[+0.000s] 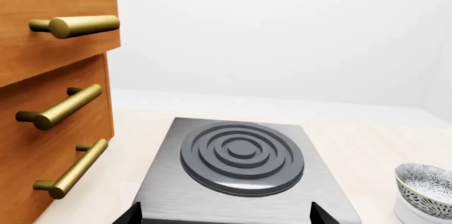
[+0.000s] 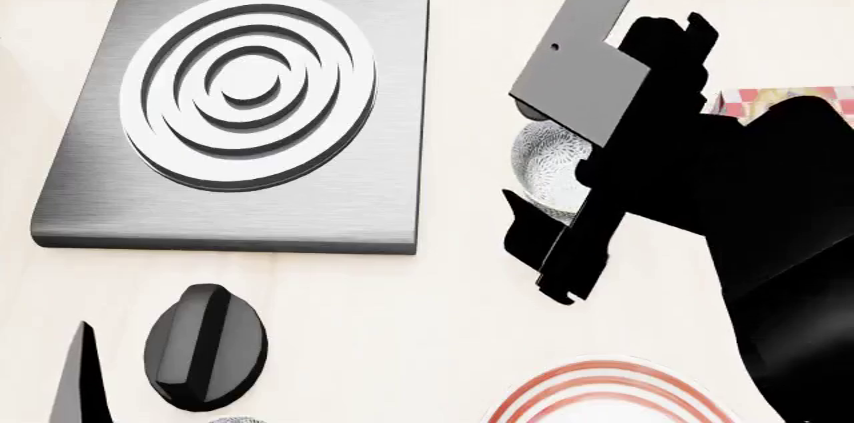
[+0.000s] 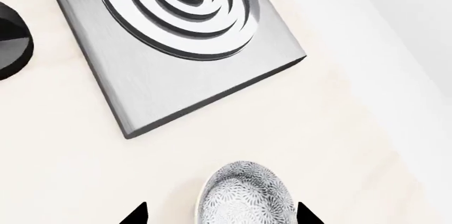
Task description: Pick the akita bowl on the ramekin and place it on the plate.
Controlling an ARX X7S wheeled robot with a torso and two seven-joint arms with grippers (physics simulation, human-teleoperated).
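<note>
While the right hand [image 3: 220,216] hangs spread, one fingertip on either side of the akita bowl [image 3: 246,195], that bowl sits on the ramekin [image 1: 418,214] right of the stove burner [image 2: 247,108]. Plate [image 2: 607,398]: nearest table edge. Left hand [image 1: 224,214]: spread, short of the stove.

The bowl [image 3: 245,195] is showing a grey-and-white speckled floral pattern, and the ramekin [image 1: 416,214] under it is showing plain white. The plate [image 2: 611,395] is showing white with thin red rings. The stove [image 2: 240,113] is showing brushed grey steel with darker concentric rings. The knob [image 2: 203,345] is showing black. The drawers [image 1: 50,102] are showing brown wood with brass handles [image 1: 65,107]. The counter [image 3: 56,155] is showing pale cream.
</note>
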